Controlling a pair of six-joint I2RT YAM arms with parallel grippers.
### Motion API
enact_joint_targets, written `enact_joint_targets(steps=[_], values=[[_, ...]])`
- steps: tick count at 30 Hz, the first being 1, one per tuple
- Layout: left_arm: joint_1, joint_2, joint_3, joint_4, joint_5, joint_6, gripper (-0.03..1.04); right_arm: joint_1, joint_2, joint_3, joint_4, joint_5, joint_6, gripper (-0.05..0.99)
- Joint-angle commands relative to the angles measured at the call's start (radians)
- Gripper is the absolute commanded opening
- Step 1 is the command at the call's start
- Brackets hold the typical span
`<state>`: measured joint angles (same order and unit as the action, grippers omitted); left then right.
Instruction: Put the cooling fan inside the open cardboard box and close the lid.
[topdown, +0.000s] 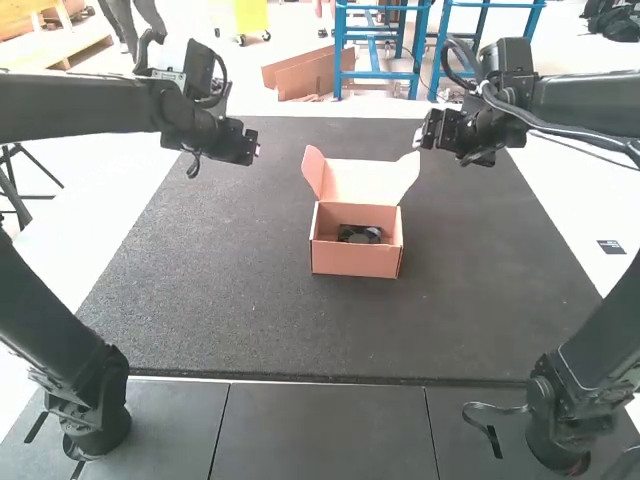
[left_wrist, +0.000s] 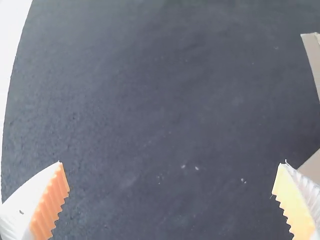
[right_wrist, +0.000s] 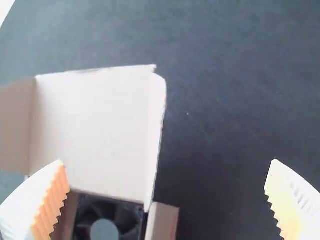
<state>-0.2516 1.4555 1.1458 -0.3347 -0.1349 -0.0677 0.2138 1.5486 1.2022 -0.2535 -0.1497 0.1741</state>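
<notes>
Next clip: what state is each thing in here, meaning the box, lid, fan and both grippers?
box: upright on the mat, open.
lid: raised at the back, side flaps out.
fan: lying inside the box.
left gripper: open, empty, over bare mat beside the box.
right gripper: open, empty, near the lid.

Fan (topdown: 358, 234) in box (topdown: 355, 258) on mat (topdown: 200, 280); left hand (topdown: 250, 145), right hand (topdown: 424, 133) flanking.

2 black arms are seen, the left arm (topdown: 80, 105) and the right arm (topdown: 590, 100), each mounted on a round black base (topdown: 85, 410). Black cables (topdown: 452, 62) are looped near the wrists. The fingers (left_wrist: 17, 222) are white and ribbed, and orange toothed pads (right_wrist: 50, 200) are fitted inside.
</notes>
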Motion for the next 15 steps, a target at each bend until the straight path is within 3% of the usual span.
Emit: enact_joint_targets(steps=[1, 15], values=[[-0.018, 0.034, 0.061, 0.020, -0.009, -0.006, 0.97, -0.010, 0.031, 0.068, -0.016, -0.048, 0.007, 0.90], [-0.078, 0.220, 0.204, 0.062, -0.009, -0.009, 0.97, -0.014, 0.153, 0.201, -0.145, -0.120, -0.007, 0.90]])
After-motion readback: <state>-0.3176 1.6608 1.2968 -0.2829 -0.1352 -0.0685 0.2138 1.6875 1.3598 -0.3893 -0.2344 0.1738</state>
